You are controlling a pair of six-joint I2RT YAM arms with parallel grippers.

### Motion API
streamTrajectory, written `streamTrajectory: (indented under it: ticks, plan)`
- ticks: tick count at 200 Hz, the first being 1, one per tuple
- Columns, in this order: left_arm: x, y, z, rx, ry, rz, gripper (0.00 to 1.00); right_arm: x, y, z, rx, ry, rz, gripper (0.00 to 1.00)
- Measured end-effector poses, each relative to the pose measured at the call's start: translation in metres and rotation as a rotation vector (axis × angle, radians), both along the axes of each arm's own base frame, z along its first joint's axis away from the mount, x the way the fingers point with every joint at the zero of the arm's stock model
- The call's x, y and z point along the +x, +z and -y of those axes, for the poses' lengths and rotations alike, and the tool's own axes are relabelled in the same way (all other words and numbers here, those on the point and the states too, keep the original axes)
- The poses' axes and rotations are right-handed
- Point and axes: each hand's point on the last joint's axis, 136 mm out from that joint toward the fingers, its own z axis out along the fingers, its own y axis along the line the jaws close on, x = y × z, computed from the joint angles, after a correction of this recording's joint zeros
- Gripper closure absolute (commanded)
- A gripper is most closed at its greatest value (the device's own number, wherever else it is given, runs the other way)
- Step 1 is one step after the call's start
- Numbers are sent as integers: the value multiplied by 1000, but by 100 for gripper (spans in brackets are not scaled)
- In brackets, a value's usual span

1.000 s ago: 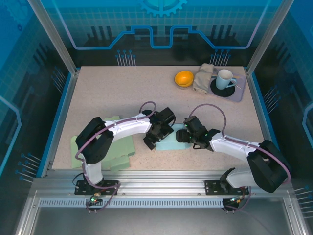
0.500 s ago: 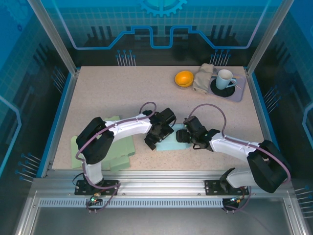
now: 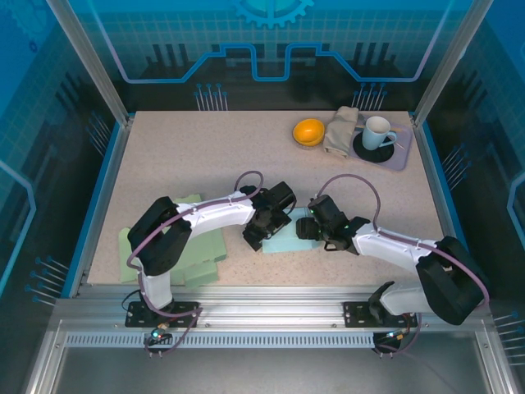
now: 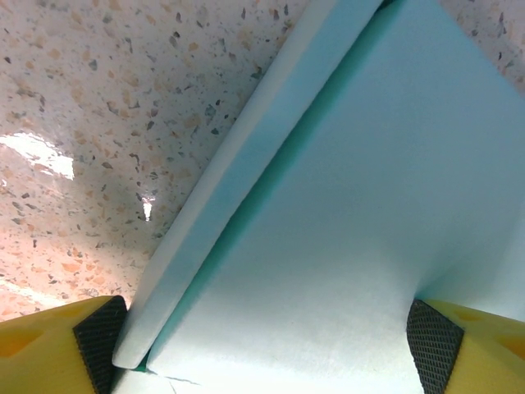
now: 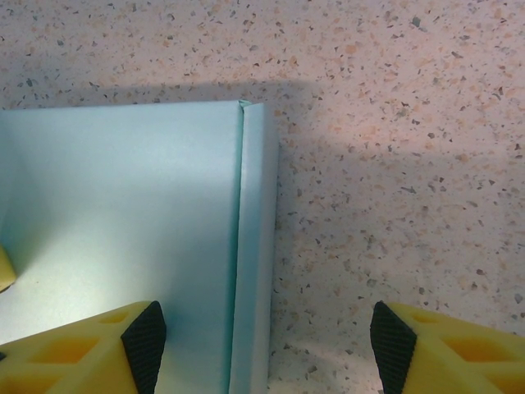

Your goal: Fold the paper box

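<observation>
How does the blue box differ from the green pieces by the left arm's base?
Colour: the blue box is pale blue; the green pieces are green. Place: the blue box lies centrally; the green pieces sit by the near left edge, partly under the left arm. State: the blue box has narrow strips folded along at least two edges; the green pieces look flat, overlapping. Both lie on the table.

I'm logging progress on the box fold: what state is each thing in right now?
paper box: flat on the table, at least two edge flaps folded over
left gripper: jaws open, astride the box
right gripper: jaws open, over one of the box's folded edges
green paper sheets: flat, piled
mug: upright on saucer
</observation>
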Motion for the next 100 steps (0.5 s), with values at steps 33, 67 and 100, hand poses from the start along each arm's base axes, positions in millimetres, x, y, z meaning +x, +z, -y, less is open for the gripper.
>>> streamTrajectory:
  ticks: [33,67,100]
  plan:
    - [1,0,0,3,-6,5,10,-4,2,2,-11,11,-6,30]
    - [6,0,-1,6,-1,27,10,-18,8,10,-23,27,-23,30]
    - [8,-1,-2,9,2,39,10,-26,24,15,-1,32,8,33]
